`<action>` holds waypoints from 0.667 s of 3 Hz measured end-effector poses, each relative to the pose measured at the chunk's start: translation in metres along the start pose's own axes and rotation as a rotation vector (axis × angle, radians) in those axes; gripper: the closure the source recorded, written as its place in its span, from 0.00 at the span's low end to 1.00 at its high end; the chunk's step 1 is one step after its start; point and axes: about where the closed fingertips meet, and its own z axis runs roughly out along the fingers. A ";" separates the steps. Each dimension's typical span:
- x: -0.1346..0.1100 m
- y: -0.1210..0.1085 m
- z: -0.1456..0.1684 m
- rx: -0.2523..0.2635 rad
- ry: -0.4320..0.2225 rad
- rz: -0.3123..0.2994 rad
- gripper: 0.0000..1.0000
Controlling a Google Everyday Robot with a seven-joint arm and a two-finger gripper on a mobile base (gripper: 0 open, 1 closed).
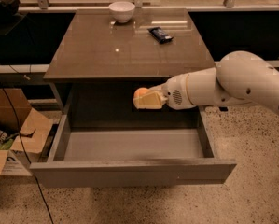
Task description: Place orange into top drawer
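Camera view has a torn cardboard box (pixel 17 129) at nine o'clock on the speckled floor, and a glossy white bowl (pixel 122 10) at twelve on the smooth brown cabinet top (pixel 106 55). Dead centre, the orange (pixel 140 93) hangs over the open, matte grey top drawer (pixel 129 171), clasped by the gripper (pixel 147 99). I judge it light, firm-skinned, slick and apt to roll; a hold across its widest part suits. A dark snack packet (pixel 160 34) lies at one o'clock.
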 end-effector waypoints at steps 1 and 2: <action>0.004 -0.001 0.003 0.006 0.012 0.003 1.00; 0.025 -0.009 0.015 0.034 0.060 0.023 1.00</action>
